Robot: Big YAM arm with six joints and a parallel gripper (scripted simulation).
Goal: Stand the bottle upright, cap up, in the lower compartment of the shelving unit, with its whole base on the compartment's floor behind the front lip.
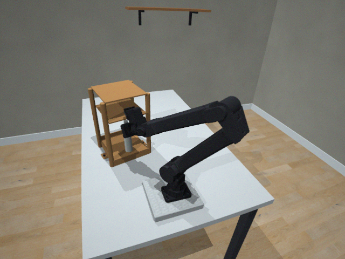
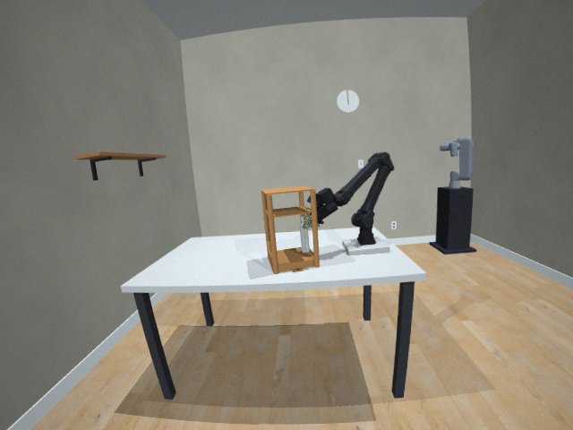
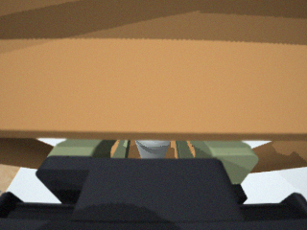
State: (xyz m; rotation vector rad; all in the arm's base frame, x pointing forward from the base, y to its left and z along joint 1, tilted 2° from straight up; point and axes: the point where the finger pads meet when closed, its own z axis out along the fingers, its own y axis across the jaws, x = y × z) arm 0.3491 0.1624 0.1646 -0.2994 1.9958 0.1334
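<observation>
From the top view, your pincer [image 1: 127, 130] is clamped partway closed on the upper part of the bottle [image 1: 128, 143], a smooth grey cylinder standing upright inside the lower compartment of the shelving unit [image 1: 115, 91]. Its base meets the compartment floor behind the front lip. The unit is flat orange-brown board on four square posts, standing on the white counter [image 1: 111, 200].

From the exterior view, the bottle [image 2: 304, 239] stands inside the shelving unit [image 2: 289, 190], near its arm-side posts, the pincer [image 2: 308, 220] at its top. Grey walls and plank flooring surround the counter [image 2: 222, 268].

In the wrist view, olive fingers flank the grey bottle [image 3: 153, 149] beneath a broad wooden board.
</observation>
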